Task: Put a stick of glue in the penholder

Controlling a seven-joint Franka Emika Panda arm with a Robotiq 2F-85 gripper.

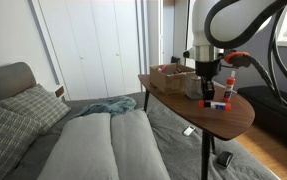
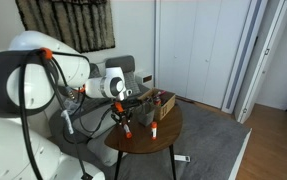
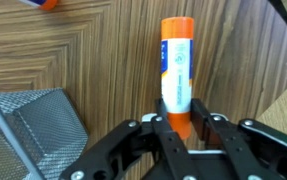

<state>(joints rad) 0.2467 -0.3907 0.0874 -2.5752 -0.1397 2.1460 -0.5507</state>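
Note:
My gripper (image 3: 180,128) is shut on a stick of glue (image 3: 177,60), a slim white and blue cylinder with orange ends. The fingers press on both sides of its near orange end. It is low over the wooden table in both exterior views (image 1: 205,92) (image 2: 125,124). The penholder (image 3: 33,125), a grey wire-mesh cup, is close beside the gripper at the lower left of the wrist view. Another stick of glue (image 1: 219,103) stands on the table near the front edge; its tip shows at the top left of the wrist view (image 3: 38,3).
The other stick of glue, white with an orange cap (image 1: 229,88) (image 2: 155,128), stands on the small oval table (image 1: 238,115). A low brown box (image 1: 168,76) (image 2: 159,100) sits at the back of the table. A grey sofa (image 1: 93,140) is beside it.

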